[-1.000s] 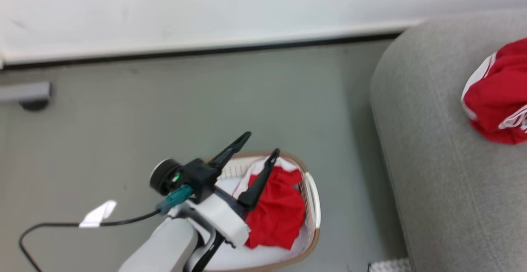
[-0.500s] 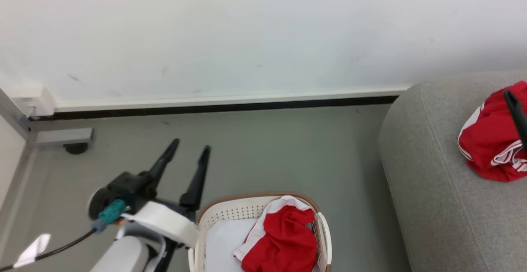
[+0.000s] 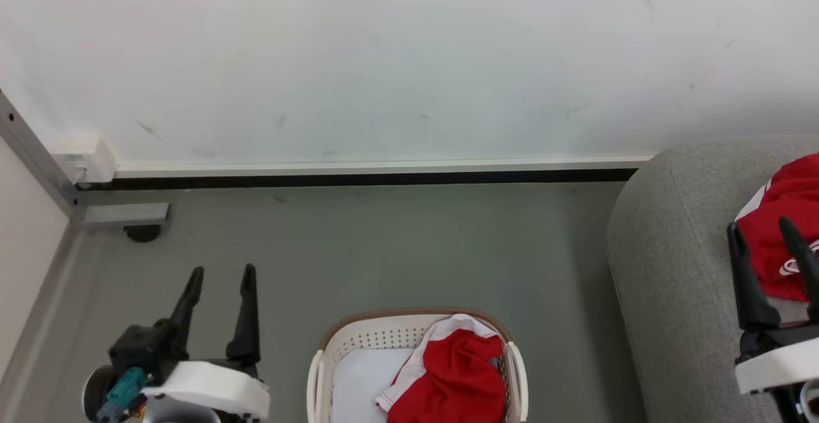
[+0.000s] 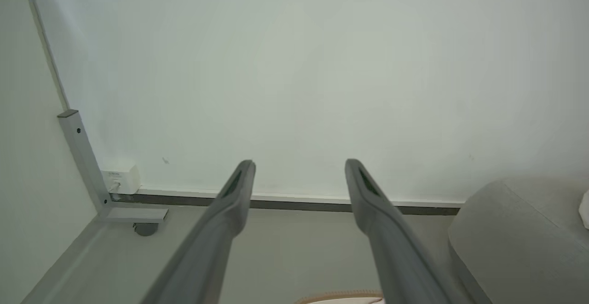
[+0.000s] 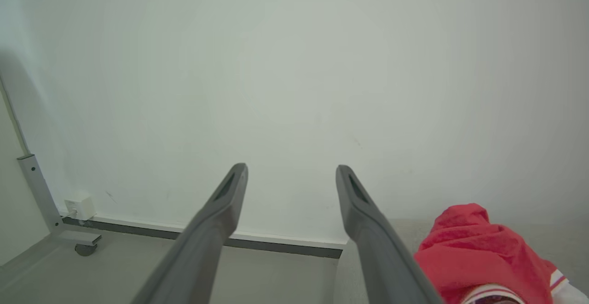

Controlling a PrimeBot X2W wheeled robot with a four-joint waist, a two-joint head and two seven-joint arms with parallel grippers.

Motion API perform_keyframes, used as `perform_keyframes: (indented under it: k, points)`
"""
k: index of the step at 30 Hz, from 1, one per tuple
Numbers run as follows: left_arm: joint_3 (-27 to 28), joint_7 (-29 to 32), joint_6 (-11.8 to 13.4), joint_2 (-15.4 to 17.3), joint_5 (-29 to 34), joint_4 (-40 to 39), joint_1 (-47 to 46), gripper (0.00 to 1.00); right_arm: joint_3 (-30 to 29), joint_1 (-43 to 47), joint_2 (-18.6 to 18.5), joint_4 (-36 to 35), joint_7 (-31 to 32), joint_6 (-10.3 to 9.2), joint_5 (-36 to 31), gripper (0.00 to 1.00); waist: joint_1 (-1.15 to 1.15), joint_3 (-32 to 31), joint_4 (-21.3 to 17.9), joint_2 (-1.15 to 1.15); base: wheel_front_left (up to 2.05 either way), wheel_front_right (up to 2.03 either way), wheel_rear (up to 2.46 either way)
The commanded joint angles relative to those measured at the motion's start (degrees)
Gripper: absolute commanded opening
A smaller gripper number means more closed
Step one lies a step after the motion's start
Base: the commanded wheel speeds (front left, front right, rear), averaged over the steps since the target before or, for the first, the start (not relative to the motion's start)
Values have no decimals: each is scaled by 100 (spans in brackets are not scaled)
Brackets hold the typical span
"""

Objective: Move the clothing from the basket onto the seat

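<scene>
Partly cut off at the near edge, the basket holds one red garment; a second garment lies on the seat at the right, partly hidden behind the right gripper. That and the left gripper stand spread, empty.

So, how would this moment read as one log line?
left gripper: jaws open, empty | right gripper: jaws open, empty | basket: one red garment inside | seat: another red garment on it
</scene>
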Motion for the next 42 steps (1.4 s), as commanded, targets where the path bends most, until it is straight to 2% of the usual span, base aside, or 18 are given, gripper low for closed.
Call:
perform_keyframes:
  k: [1,7,14,25,42]
  points:
    - [108,-2,15,-81,83,-87,127,100,-146,262,208,-114,-77,-13,-125,100,1,46,-11,0,0,0,0]
    - [622,-3,-104,-387,471,-314,432,100,-453,854,983,-285,-192,-13,-647,100,1,148,-103,0,0,0,0]
    - [1058,-3,-433,-750,894,-346,665,100,-518,1028,1422,-292,-194,-13,-1074,100,1,161,-190,0,0,0,0]
    - [1457,-3,-900,-1092,1271,-190,657,100,-461,935,1481,-275,-196,-13,-1241,100,1,131,-232,0,0,0,0]
    - [1705,-3,-1204,-1258,1510,-50,560,100,-323,899,1422,-191,-197,-13,-1159,100,1,148,-264,0,0,0,0]
